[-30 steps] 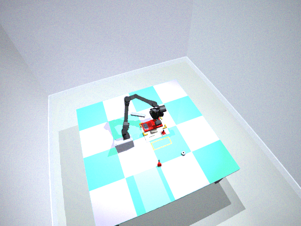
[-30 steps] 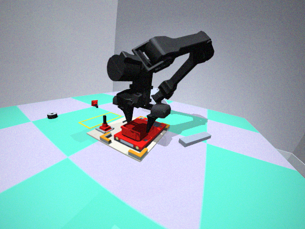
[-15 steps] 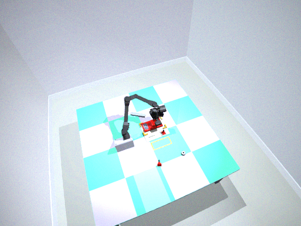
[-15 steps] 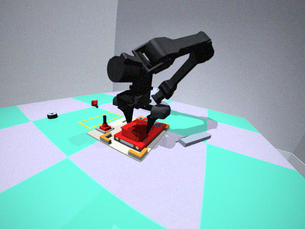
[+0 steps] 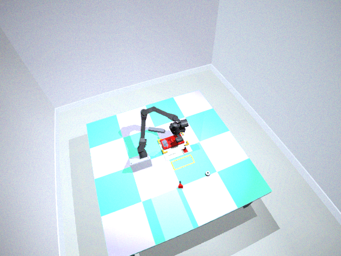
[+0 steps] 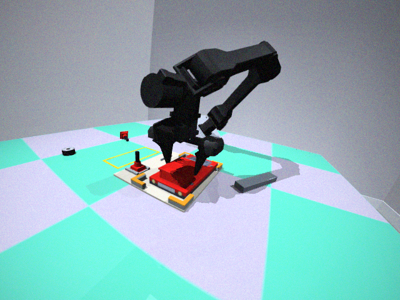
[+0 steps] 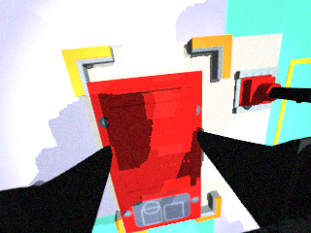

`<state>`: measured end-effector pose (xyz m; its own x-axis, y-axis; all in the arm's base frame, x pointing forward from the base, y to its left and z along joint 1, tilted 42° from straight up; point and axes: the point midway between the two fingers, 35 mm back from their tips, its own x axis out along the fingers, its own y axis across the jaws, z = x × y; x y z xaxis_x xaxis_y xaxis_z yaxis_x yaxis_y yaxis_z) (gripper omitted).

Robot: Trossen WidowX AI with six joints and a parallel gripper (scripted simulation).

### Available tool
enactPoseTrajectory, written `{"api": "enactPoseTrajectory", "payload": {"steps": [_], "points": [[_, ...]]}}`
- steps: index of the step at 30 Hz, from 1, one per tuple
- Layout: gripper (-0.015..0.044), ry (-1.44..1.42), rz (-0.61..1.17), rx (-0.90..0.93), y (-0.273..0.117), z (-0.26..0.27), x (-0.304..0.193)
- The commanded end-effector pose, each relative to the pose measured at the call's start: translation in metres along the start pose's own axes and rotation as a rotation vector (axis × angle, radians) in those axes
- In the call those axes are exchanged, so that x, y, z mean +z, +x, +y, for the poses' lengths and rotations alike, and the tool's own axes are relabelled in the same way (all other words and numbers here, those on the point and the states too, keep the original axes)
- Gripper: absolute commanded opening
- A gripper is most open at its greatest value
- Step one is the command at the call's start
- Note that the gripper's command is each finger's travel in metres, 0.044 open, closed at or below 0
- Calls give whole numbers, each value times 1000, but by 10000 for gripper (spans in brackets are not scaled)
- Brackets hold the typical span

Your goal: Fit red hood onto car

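Note:
The red hood [image 6: 166, 173] [image 7: 170, 116] lies over the engine area of the red chassis [image 6: 155, 181] and looks level. No gap shows beneath it, but shadow hides part of it. The engine block is hidden. Small grey round spots show near the corners in the wrist view; I cannot tell how each peg sits in its hole. The chassis is in the jig, a pale board [image 6: 124, 175] [image 7: 146, 62] with orange corner brackets. My gripper [image 6: 181, 168] [image 7: 155, 143] is open, its fingertips low on either side of the hood; whether they touch it is unclear.
A red stand with a black post [image 5: 185, 150] [image 6: 137, 164] is on the board beside the car. A grey bar [image 5: 156, 129] [image 6: 255, 182] lies on the other side. Farther off are a yellow outline [image 5: 184, 166], a wheel [image 5: 207, 173] [image 6: 68, 150] and a small red part [image 5: 180, 185] [image 6: 124, 135].

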<state>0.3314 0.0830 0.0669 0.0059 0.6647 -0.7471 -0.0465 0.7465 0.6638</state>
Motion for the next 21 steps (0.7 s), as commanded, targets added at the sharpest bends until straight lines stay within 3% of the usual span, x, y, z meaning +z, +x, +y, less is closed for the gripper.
{"api": "enactPoseTrajectory", "payload": {"steps": [1, 9, 21], "points": [[440, 0, 0, -1, -2, 0, 0], [440, 1, -4, -2, -70, -1, 0], [440, 1, -4, -2, -72, -1, 0]]}}
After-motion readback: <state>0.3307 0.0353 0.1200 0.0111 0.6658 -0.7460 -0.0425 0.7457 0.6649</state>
